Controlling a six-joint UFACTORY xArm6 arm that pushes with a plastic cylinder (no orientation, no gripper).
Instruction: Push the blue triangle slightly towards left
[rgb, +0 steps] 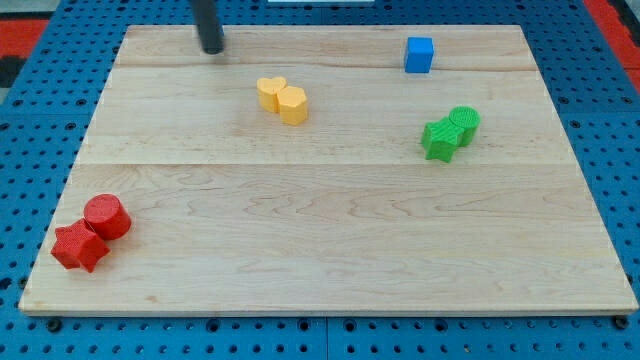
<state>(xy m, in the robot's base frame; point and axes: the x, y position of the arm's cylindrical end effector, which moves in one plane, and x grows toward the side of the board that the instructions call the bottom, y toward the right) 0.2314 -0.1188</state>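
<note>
Camera view: my tip (212, 47), bare dark rod holding nothing, upright at wooden board (320, 250) top left. Blue block (419, 54), cube-like, top right, well apart. Yellow pair (282, 98) between, nearer.

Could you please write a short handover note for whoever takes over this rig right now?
My tip rests near the board's top edge, towards the view's left, touching no block. One blue block, which looks more like a cube than a triangle, sits at the view's top right, far right of my tip; another is mostly hidden behind my tip. Yellow pair lies between them, slightly lower. Done: no contact visible. Left: bring the tip round to the mostly hidden blue block's right side and nudge it slightly left.
</note>
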